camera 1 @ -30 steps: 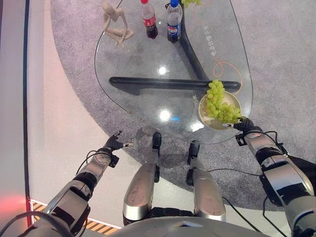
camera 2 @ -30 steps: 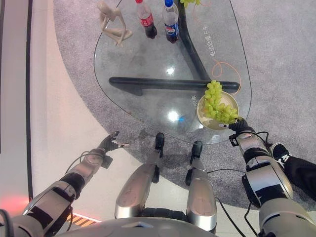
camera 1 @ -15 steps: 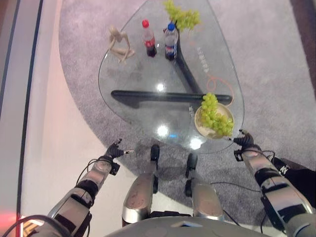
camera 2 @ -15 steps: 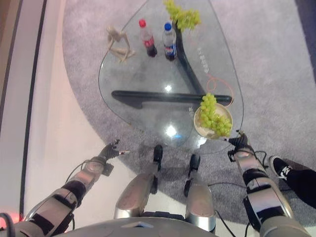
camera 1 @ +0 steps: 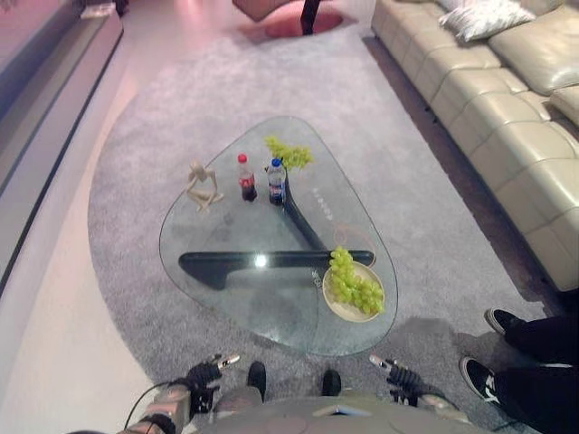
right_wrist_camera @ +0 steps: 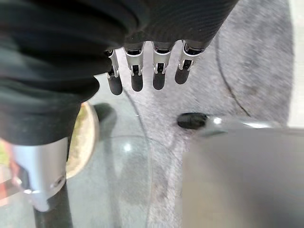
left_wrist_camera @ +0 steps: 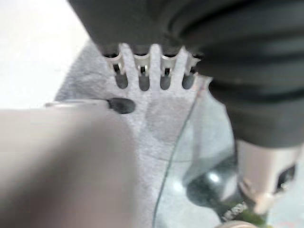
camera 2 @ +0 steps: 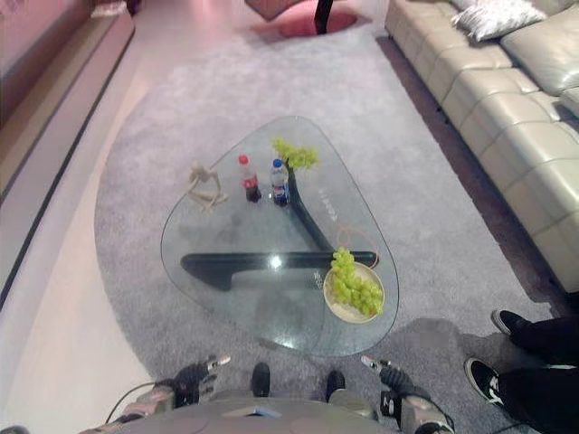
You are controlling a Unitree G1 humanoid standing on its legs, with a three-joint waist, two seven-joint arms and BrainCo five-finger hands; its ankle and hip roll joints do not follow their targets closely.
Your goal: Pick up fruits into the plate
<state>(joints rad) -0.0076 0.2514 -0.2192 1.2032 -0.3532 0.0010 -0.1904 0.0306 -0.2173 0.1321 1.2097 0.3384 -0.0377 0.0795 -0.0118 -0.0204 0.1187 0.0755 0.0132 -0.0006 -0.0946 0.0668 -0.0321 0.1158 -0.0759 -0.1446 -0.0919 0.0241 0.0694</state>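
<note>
One green grape bunch (camera 1: pixel 355 285) lies in the plate (camera 1: pixel 333 307); a second bunch (camera 1: pixel 288 153) sits at the glass table's (camera 1: pixel 217 294) far end. Left hand (camera 1: pixel 206 372) and right hand (camera 1: pixel 393 371) are empty, fingers straight. Grapes look soft and loosely attached: cradle from beneath.

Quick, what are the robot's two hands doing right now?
Left hand: open, fingers straight, holding nothing.
Right hand: open, fingers straight, holding nothing.

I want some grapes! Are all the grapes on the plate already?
No, one bunch of green grapes lies on the plate, but another bunch sits on the glass table beyond the bottles.
</note>
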